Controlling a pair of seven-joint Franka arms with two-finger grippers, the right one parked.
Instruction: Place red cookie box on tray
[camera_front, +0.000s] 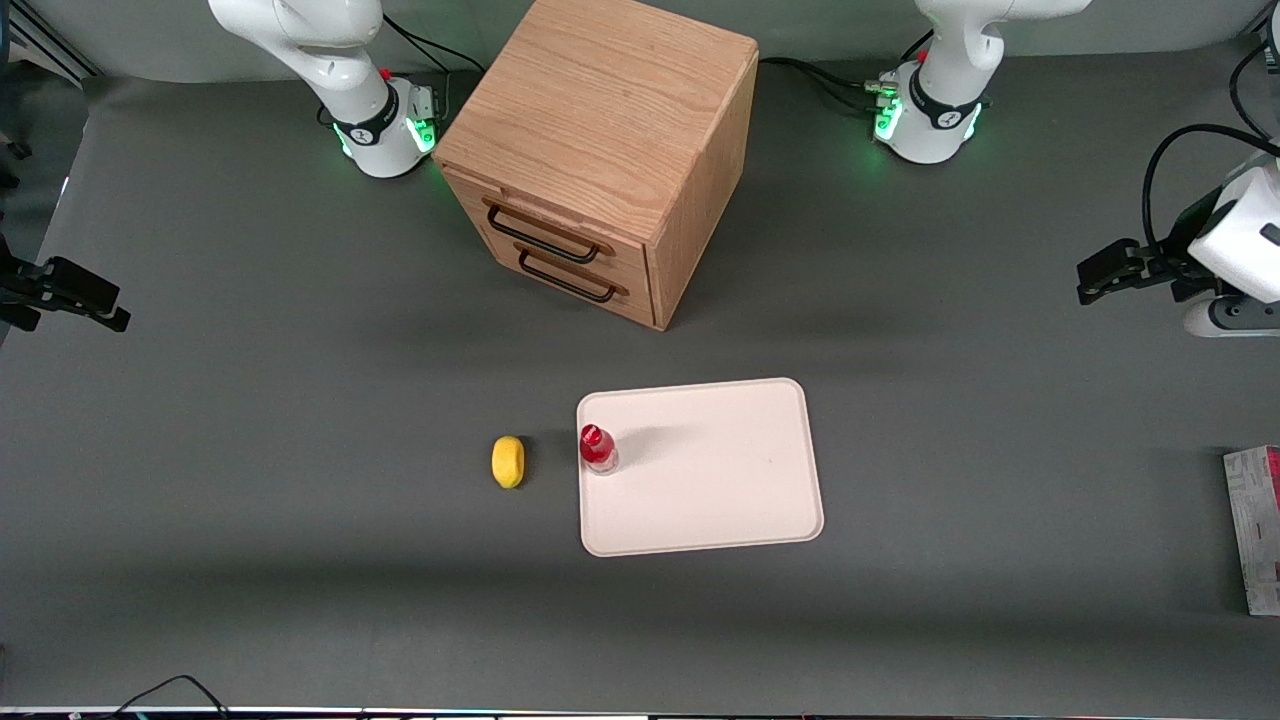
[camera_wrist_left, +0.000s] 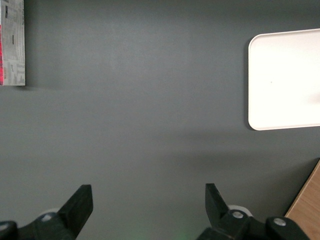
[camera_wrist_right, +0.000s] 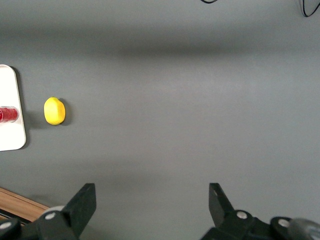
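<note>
Fingers of your gripper (camera_wrist_left: 147, 205) are spread wide with nothing between them, hovering over bare table (camera_front: 300, 560) toward the working arm's end. Your red cookie box (camera_front: 1256, 528) lies flat on the mat, well apart from the tray (camera_front: 720, 470), at about its 3 o'clock in the front view. A red-capped bottle (camera_front: 597, 448) stands on the tray's 9 o'clock edge.

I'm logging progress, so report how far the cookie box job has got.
Nothing is done yet: the red cookie box lies on the table at the working arm's end, well apart from the tray, which holds only a red-capped bottle. Nothing is in hand: the end effector hangs open above bare table. Reaching, grasping, carrying and placing remain.
</note>
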